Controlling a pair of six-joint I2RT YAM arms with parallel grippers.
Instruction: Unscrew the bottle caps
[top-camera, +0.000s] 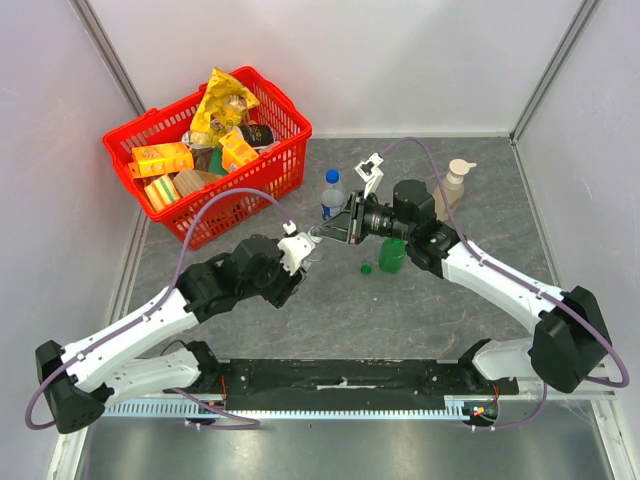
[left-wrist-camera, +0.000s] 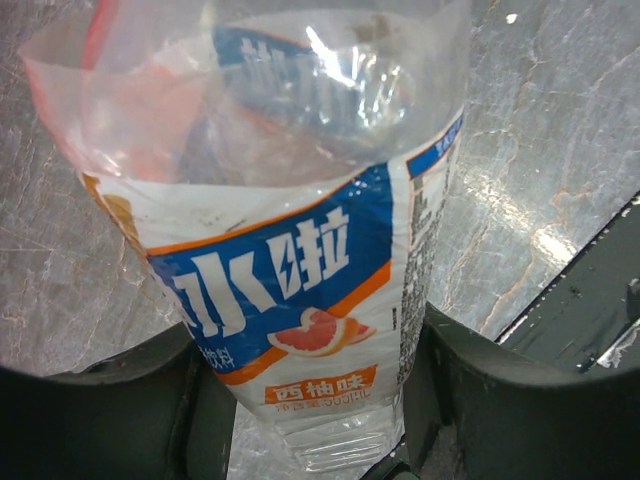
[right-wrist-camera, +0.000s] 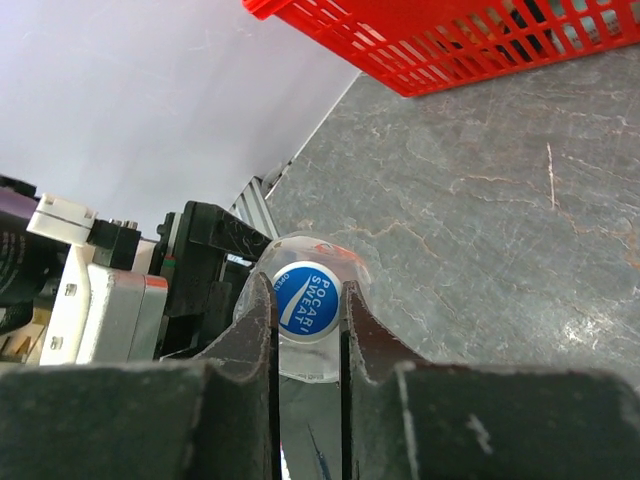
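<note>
**Blue-topped cap pinched between two claws**

Red plastic mesh basket (top-camera: 250, 195) at ten o'clock holds yellow and orange snack packets (top-camera: 222, 105). Left gripper (left-wrist-camera: 310, 400) clamps a clear plastic bottle with a blue-and-orange label (left-wrist-camera: 290, 270) around its body. Right gripper (right-wrist-camera: 306, 330) squeezes that bottle's small round blue-topped screw cap (right-wrist-camera: 308, 303) between its fingertips. At that claw's five o'clock, a loose green cap (top-camera: 367, 267) lies on the table beside a green bottle (top-camera: 392, 255).

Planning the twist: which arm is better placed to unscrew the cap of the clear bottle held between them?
Right. The right gripper is closed on the blue-topped cap, while the left gripper clamps the bottle body.
</note>
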